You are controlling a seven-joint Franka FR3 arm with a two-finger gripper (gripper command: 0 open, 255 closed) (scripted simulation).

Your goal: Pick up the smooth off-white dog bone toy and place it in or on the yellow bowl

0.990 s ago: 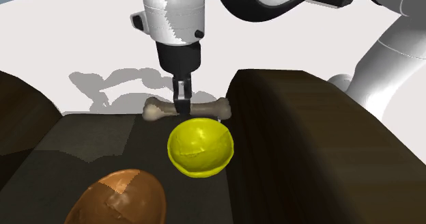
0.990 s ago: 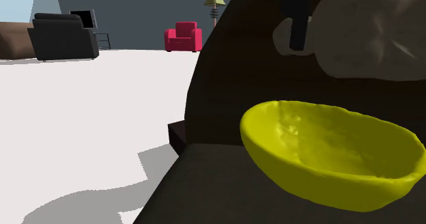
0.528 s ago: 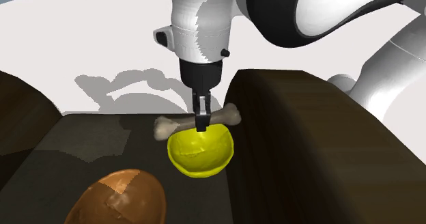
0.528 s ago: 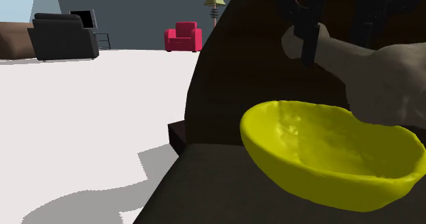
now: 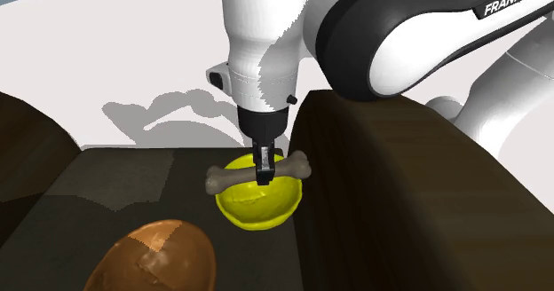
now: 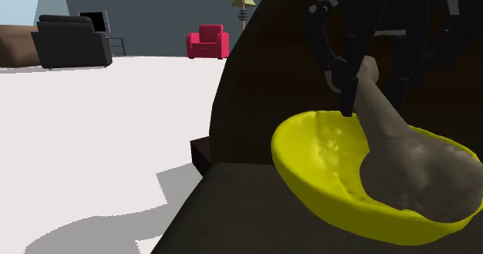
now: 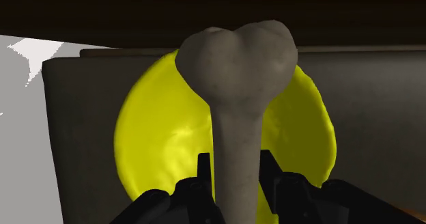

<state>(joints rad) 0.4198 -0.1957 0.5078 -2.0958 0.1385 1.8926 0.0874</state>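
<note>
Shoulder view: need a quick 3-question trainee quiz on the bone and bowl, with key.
1. True or false: the gripper is shut on the bone toy.
2. Where is the bone toy? A) lying on the white floor B) held over the yellow bowl C) on top of the arm's stand
3. Fill in: in the shoulder view, the brown oval object sits to the lower ___ of the yellow bowl.

Key: 1 true; 2 B; 3 left.
</note>
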